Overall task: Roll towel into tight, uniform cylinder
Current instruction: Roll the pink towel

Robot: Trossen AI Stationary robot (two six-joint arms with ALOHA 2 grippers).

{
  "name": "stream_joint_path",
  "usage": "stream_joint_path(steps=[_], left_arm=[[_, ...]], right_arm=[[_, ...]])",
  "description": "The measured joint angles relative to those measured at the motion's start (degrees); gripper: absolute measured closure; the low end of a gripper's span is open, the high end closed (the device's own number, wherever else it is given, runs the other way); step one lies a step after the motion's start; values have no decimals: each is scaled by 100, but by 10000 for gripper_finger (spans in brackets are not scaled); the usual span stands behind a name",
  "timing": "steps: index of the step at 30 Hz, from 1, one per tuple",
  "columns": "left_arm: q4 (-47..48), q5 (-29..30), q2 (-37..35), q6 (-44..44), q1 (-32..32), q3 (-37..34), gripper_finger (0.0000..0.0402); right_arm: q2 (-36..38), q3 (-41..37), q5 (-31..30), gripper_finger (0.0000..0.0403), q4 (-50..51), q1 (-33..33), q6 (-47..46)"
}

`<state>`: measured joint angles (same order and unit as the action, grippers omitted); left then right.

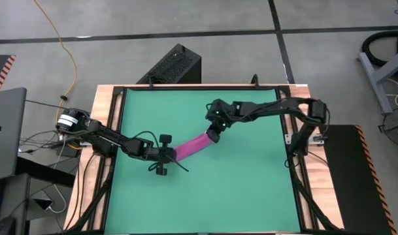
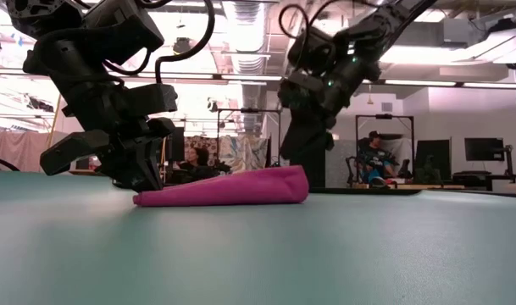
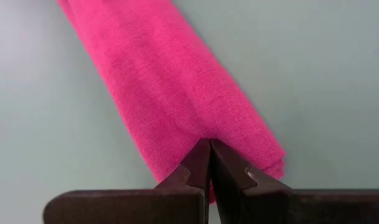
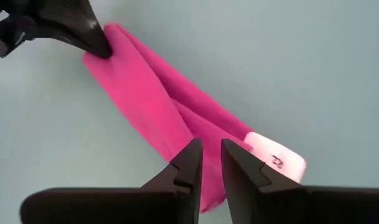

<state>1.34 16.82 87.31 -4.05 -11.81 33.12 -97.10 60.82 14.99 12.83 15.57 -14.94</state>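
The magenta-pink towel (image 1: 193,145) lies as a loose, flattish roll on the green mat (image 1: 238,189), slanting from near left to far right. In the low view the roll (image 2: 228,188) is thick at its right end and tapers flat toward its left end. A white tag (image 4: 276,162) shows at the right end. My left gripper (image 3: 210,145) is shut at the roll's left end. My right gripper (image 4: 211,149) hovers over the right end beside the tag, its fingers a narrow gap apart with nothing between them. My left gripper has its shut fingertips (image 3: 201,155) down on the top of the towel's left end (image 3: 208,127), coming slanting from above and from the table's left. Creases in the cloth run to the tips; whether any cloth is caught between them I cannot tell. The towel lies on the mat.
A wooden frame (image 1: 107,130) borders the mat. A black box (image 1: 176,65) stands beyond the table's far edge. People sit in the room behind the table (image 2: 376,157). Bare mat lies on the near side and to the right of the towel.
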Motion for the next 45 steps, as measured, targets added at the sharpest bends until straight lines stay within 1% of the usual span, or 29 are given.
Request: stream_joint_path(steps=[3,5,6,8,11,13,14,17,20,23,31,38,41,45], left_arm=[[0,0,0,2,0,0,401],[0,0,0,2,-2,-2,401],[0,0,0,2,-2,-2,401],[0,0,0,2,-2,-2,401],[0,0,0,7,-2,-2,401],[0,2,0,9,-2,-2,401],[2,2,0,5,-2,-2,401],[4,-1,0,4,11,-2,402],[7,-11,0,9,53,-2,401],[17,-15,0,26,73,-2,401],[98,-74,0,79,79,-2,401],[351,2,0,80,78,-2,401],[433,57,-59,-13,3,-2,401],[520,463,-416,-3,-167,-20,401]], right_arm=[[214,2,-372,322,310,-11,136],[366,-21,-673,322,270,-87,199],[461,-50,-703,324,95,-166,310],[647,-191,-718,333,-579,-397,492],[725,-636,-648,363,-1714,-722,544],[602,-995,-610,388,-2260,-875,553],[530,-1147,-628,393,-2593,-915,533],[261,-1450,-632,388,-3518,-945,361],[-102,-1547,-674,388,-3864,-863,299],[-436,-1557,-565,396,-4211,-800,295],[-1102,-1548,-569,396,-4350,-540,219],[-1496,-1529,-596,396,-4466,-573,9],[-1543,-1546,-715,396,-4430,-609,-156],[-1545,-1681,-1166,396,-4484,-693,-730]])
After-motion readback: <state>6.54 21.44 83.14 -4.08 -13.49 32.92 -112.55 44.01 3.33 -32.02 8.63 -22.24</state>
